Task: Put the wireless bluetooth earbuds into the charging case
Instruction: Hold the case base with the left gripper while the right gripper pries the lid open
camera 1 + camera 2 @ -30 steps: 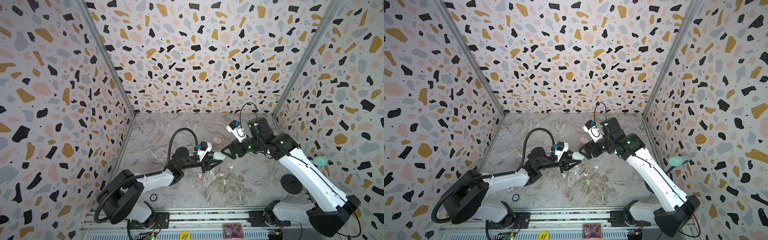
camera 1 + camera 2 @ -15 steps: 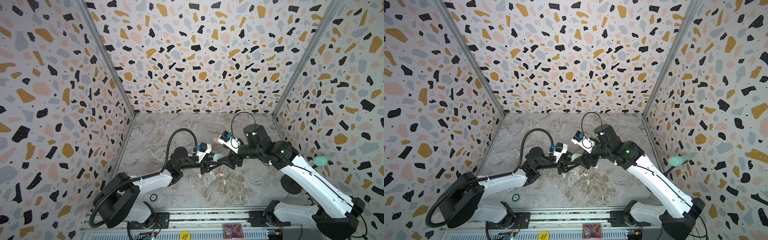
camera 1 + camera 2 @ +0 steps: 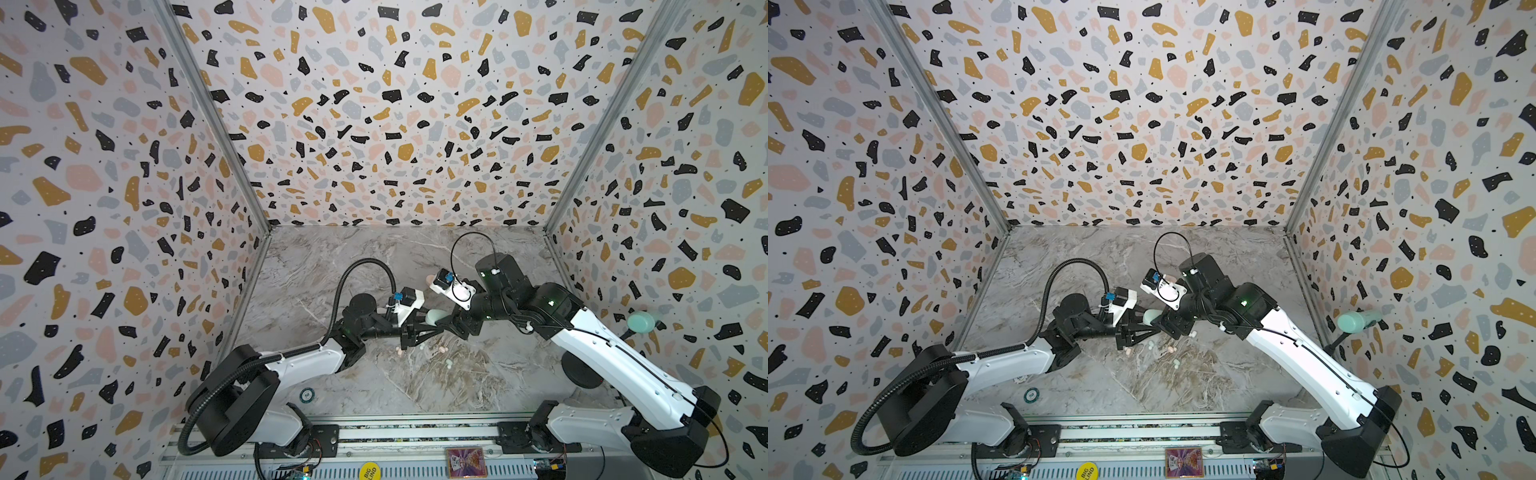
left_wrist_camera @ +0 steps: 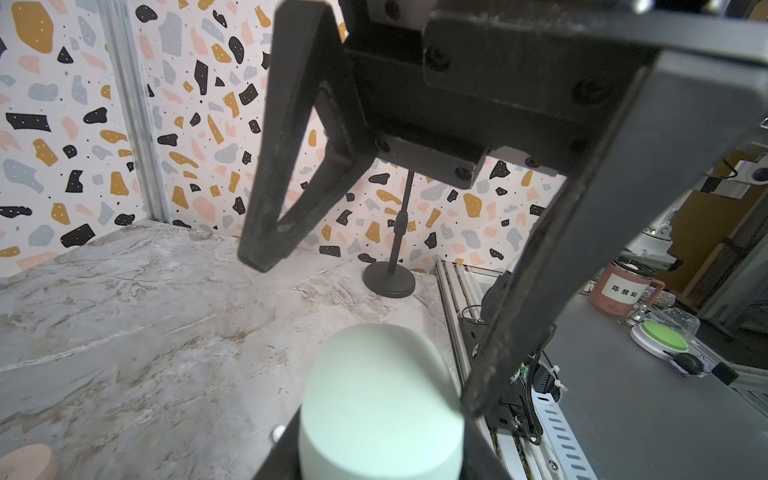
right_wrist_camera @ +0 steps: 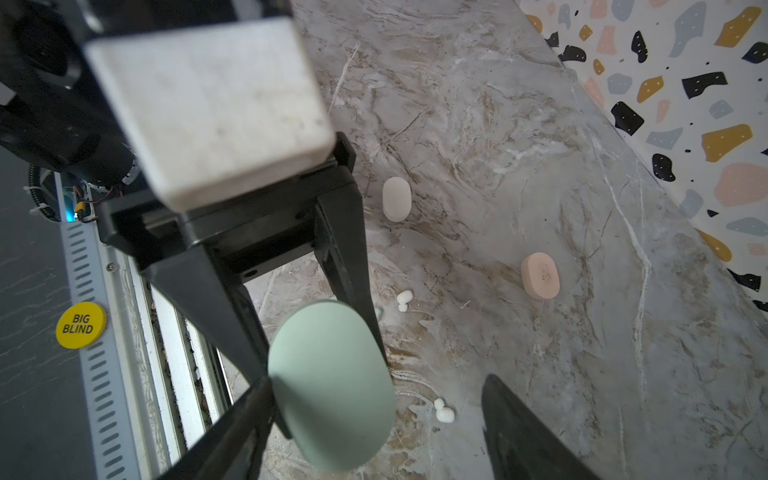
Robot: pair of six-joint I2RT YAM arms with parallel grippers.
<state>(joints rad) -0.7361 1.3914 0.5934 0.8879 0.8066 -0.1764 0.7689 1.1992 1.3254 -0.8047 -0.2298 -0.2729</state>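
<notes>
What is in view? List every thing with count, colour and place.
mint case: 1, mint green, held in the left gripper.
pink case: 1, pale pink, on the table, towards the back.
white case: 1, white, on the table, apart from the pink case.
earbuds: at least 4, white and pink, loose on the table below the grippers.
stand: 1, black, on the table by the right wall.
disc: 1, yellow, front rail.
left gripper: 1, black, shut on the mint case.
right gripper: 1, black, open, straddling the mint case.
</notes>
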